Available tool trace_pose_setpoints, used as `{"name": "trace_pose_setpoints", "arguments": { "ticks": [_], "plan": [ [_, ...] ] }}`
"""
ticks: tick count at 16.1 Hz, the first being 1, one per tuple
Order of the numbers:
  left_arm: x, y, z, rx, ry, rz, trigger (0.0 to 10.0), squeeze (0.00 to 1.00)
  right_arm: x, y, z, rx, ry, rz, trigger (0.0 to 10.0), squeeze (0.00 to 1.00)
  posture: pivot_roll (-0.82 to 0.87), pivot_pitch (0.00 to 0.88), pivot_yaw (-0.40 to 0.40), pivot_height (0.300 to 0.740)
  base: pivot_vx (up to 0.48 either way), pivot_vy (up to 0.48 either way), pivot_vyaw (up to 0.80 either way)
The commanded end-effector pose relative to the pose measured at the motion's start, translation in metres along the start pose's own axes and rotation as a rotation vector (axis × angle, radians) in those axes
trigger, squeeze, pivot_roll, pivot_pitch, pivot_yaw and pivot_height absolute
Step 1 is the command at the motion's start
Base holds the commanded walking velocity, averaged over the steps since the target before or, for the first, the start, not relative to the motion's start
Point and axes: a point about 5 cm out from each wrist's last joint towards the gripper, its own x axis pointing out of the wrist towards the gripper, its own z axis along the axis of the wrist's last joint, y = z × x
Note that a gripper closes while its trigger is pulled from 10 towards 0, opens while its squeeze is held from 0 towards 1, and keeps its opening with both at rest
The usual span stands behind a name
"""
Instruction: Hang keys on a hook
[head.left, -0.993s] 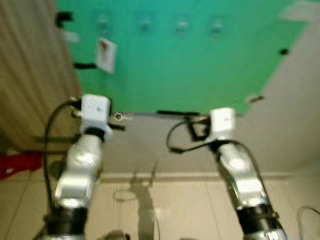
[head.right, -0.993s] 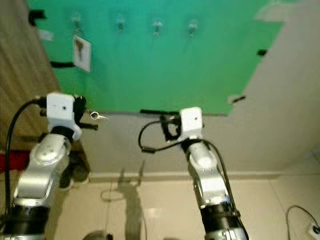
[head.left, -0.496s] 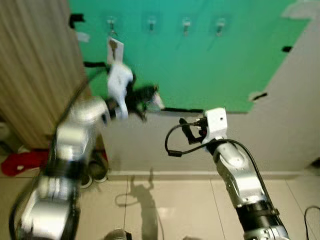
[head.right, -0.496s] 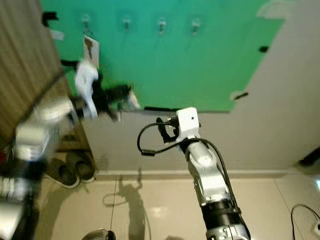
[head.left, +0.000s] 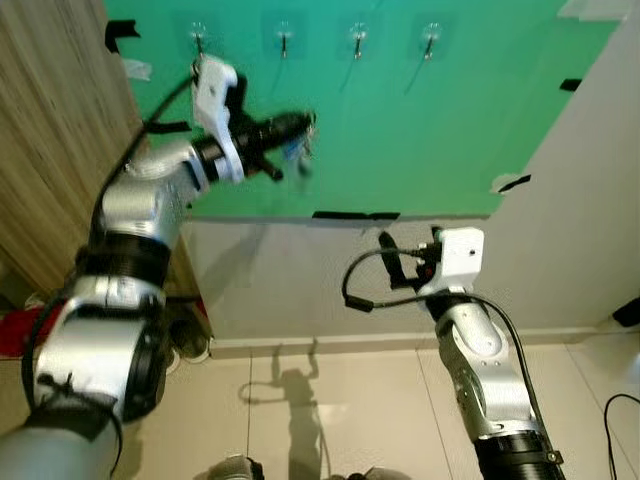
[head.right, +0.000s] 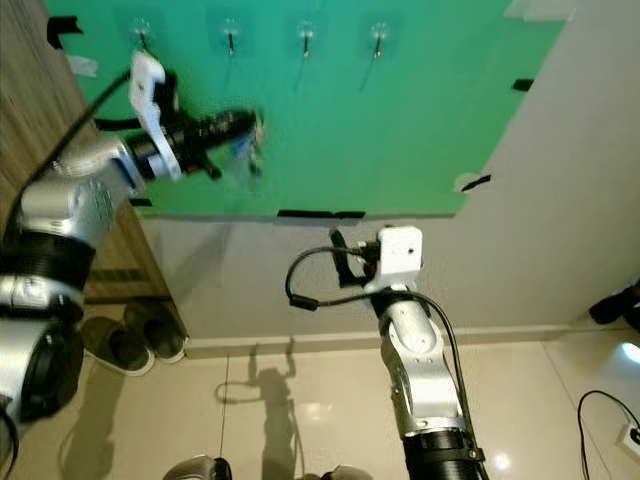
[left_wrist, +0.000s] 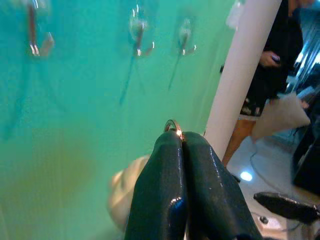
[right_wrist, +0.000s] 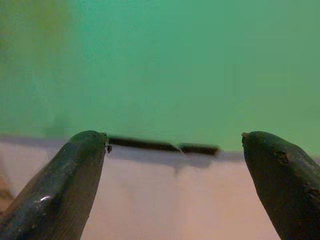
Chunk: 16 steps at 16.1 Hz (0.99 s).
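the left gripper (head.left: 300, 128), fingers pressed together on the ring of the keys (head.left: 303, 152), carries something light and dangly, best pinched by that ring.

Light is bright and even. The floor (head.left: 330, 400) shows soft glare patches and a faint arm shadow. The keys (head.left: 300, 150) are smeared by motion blur. In the left wrist view the hooks (left_wrist: 140, 42) are soft and the background hazy; the right wrist view is out of focus beyond the fingers (right_wrist: 60, 185).
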Motion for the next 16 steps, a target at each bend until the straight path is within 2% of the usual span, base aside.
{"name": "trace_pose_setpoints", "arguments": {
  "ticks": [1, 3, 7, 10, 12, 16],
  "plan": [
    [0.001, 0.002, 0.012, 0.003, -0.036, -0.018, 10.0, 0.0, 0.004, 0.005, 0.017, 0.012, -0.071, 0.046, 10.0, 0.0, -0.13, 0.049, -0.025, 0.74, 0.0, 0.0, 0.0],
    [0.0, 0.009, 0.023, -0.018, -0.068, -0.012, 10.0, 0.0, 0.006, 0.016, 0.025, 0.001, -0.089, 0.117, 10.0, 0.0, -0.14, 0.045, -0.022, 0.74, 0.0, 0.0, 0.0],
    [0.0, 0.017, 0.038, -0.048, -0.127, 0.017, 10.0, 0.0, 0.004, 0.027, 0.025, 0.008, -0.094, 0.172, 10.0, 0.0, -0.13, 0.05, -0.018, 0.74, 0.0, 0.0, 0.0],
    [-0.003, 0.026, 0.047, -0.122, -0.208, 0.09, 10.0, 0.0, 0.002, 0.034, 0.029, 0.035, -0.116, 0.214, 10.0, 0.0, -0.13, 0.057, -0.016, 0.74, 0.0, 0.0, 0.0],
    [-0.003, 0.028, 0.048, -0.156, -0.234, 0.12, 10.0, 0.0, 0.003, 0.036, 0.028, 0.023, -0.113, 0.225, 10.0, 0.0, -0.14, 0.059, -0.015, 0.74, 0.0, 0.0, 0.0],
    [0.003, 0.026, 0.043, -0.236, -0.251, 0.109, 10.0, 0.0, 0.002, 0.038, 0.028, 0.021, -0.108, 0.238, 10.0, 0.0, -0.14, 0.059, -0.012, 0.74, 0.0, 0.0, 0.0]
  ]
}}
